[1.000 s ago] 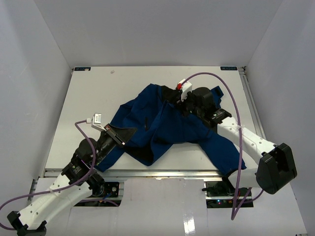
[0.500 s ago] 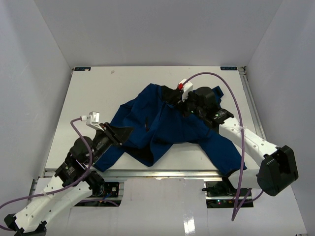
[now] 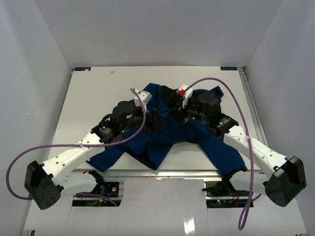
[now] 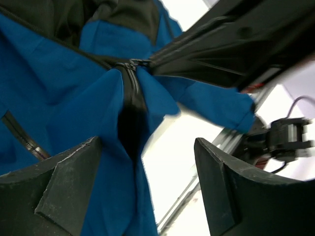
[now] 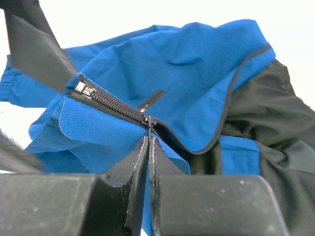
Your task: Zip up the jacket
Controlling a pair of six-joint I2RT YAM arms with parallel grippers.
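The right gripper point(image 5: 149, 140), pinched apparently on the slider point(image 5: 147, 120), has the jacket's point(image 5: 187, 64) unjoined teeth point(image 5: 231, 98) running to its view's upper right, while the left gripper point(image 4: 147, 142) gapes.

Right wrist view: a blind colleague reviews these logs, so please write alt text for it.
The right gripper, shut, pinches the zipper pull of a blue jacket. The zipper is closed to the pull's left; to its right the edges part, showing black lining.
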